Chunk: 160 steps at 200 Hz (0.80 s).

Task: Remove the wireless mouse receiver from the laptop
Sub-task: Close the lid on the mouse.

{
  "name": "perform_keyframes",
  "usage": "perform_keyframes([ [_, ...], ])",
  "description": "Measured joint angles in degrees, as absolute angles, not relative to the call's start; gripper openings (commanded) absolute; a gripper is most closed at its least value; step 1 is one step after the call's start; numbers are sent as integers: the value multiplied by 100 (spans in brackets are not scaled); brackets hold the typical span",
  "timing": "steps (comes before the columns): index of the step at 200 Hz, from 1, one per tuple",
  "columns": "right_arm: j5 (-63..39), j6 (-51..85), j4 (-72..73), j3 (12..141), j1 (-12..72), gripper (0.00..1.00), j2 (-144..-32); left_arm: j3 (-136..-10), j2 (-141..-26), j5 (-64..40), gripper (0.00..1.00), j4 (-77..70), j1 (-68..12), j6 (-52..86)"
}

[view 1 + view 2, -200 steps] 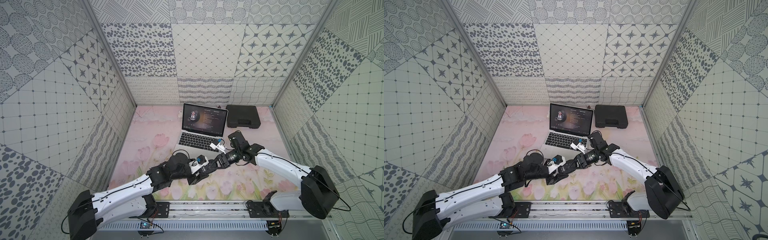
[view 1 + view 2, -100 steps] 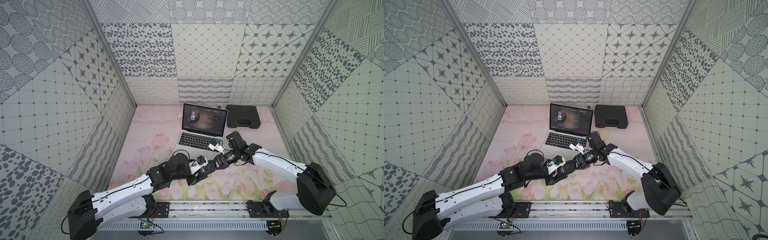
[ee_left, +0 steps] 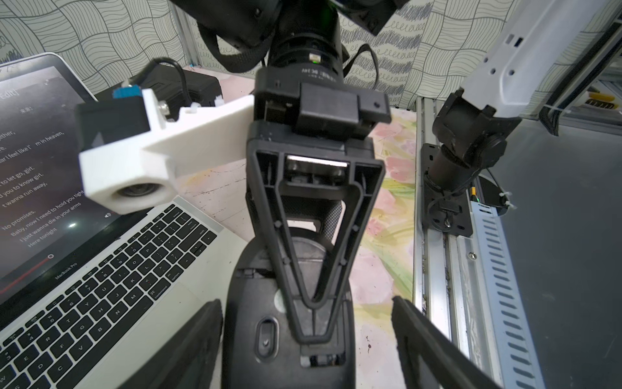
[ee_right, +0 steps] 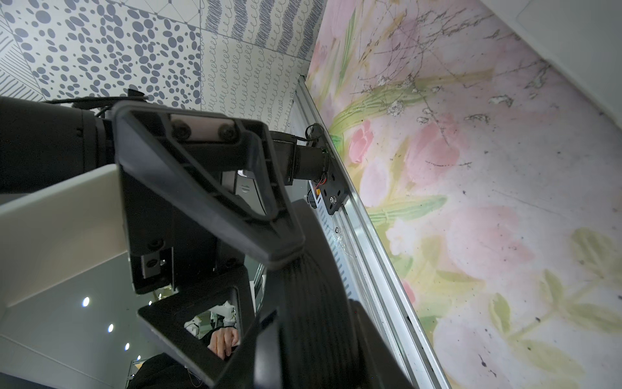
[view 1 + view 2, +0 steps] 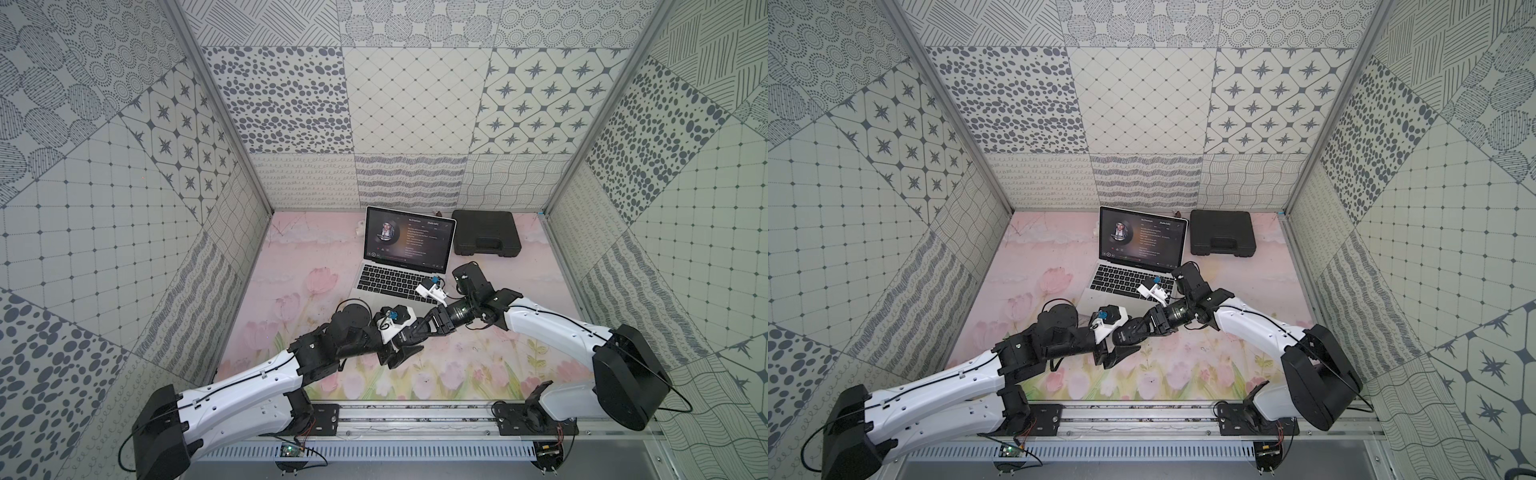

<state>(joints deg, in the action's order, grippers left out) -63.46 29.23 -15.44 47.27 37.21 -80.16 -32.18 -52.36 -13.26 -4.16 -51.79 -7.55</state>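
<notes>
silver laptop (image 5: 409,245), black case (image 5: 485,232) — pink tulip mat (image 5: 291,282)

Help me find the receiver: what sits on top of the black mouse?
One finger of the right end effector lies across the mouse. Beside it a slide switch shows. No receiver is discernible; the part beneath the finger is hidden.

This is a robot test cell in a lab. Patterned wall panels (image 5: 415,124) box in a table covered with a flowered mat (image 5: 291,266). Two robot arms (image 5: 249,395) are bolted to a metal rail (image 5: 415,419) at its front, with a bare circuit board (image 5: 291,451) below.
</notes>
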Motion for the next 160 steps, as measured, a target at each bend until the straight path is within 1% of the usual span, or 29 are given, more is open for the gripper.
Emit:
perform_keyframes([
  [48, -6558, 3378, -1107, 4582, 3605, 17, -7804, -3170, -5297, -1328, 87, -515, -5181, -880],
  [61, -6613, 3441, -1037, 4567, 3568, 17, -7725, -3129, -5297, -1304, 87, -515, -5181, -917],
  [78, -6654, 3516, -989, 4560, 3546, 17, -7638, -3094, -5293, -1249, 84, -519, -5181, -950],
  [109, -6709, 3566, -943, 4528, 3531, 17, -7599, -3055, -5227, -1151, 74, -545, -5181, -1020],
  [149, -6792, 3645, -917, 4477, 3531, 17, -7599, -3055, -5122, -1109, 54, -578, -5179, -1083],
  [160, -6807, 3667, -897, 4477, 3531, 17, -7599, -3055, -5109, -1096, 52, -576, -5179, -1083],
])
